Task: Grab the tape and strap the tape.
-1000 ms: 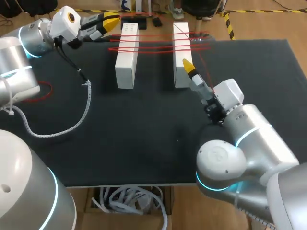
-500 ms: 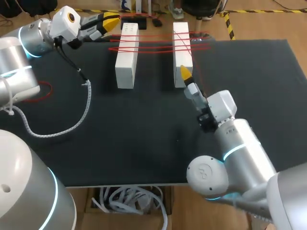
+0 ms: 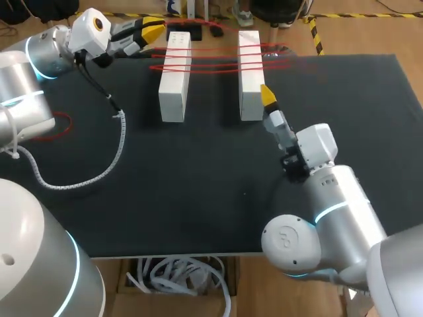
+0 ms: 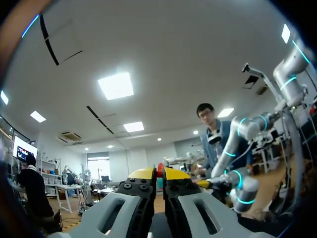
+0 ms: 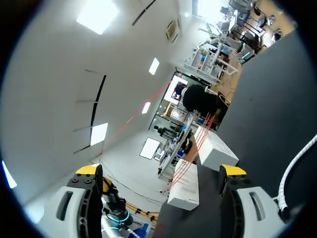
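My right claw (image 3: 268, 96) is spread wide open, holding nothing. The red tape (image 3: 215, 58) is strung across the two white blocks (image 3: 250, 66), just ahead of that claw. My left claw (image 3: 153, 30) is clamped tight, probably on the tape's far end, but it's hard to be sure from here.

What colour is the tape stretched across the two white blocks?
Red: the tape runs in thin strands between the blocks; clearest in the head view.

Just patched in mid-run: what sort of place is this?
Probably a robot lab test bench: black-covered table, two white blocks strung with red tape, left arm and right arm over it.
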You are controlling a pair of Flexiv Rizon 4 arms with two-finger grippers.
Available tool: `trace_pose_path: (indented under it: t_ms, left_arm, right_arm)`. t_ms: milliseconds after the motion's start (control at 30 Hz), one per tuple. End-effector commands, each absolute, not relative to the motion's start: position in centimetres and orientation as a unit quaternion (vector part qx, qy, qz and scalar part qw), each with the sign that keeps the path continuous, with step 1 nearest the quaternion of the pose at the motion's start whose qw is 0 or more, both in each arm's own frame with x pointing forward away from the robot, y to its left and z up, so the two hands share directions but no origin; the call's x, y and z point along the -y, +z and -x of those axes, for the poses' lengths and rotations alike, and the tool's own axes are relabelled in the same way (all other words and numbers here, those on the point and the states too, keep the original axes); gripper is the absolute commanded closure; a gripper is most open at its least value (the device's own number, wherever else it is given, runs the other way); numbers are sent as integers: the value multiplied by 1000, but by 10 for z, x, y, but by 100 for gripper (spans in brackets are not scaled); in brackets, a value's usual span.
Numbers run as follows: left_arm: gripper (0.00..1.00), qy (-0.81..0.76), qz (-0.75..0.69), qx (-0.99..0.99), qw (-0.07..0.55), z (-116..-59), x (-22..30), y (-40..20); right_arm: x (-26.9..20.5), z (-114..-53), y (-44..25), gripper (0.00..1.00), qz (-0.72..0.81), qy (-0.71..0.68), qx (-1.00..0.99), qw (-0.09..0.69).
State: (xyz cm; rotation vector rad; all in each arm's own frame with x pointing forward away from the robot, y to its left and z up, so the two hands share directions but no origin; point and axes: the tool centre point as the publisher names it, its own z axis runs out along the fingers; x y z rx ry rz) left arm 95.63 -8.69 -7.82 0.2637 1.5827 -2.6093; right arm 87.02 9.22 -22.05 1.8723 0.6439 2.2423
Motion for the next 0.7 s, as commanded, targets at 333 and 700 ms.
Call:
trace_pose_path:
  t_ms: [333,700]
  left_arm:
    - [100,-852,-87,-515,39,-957,87,-79]
    - [100,-852,-87,-515,39,-957,87,-79]
  right_arm:
    - [-114,-876,-172,0,-638,759,-126,13]
    - [-117,-888,-155,0,-625,762,-169,-12]
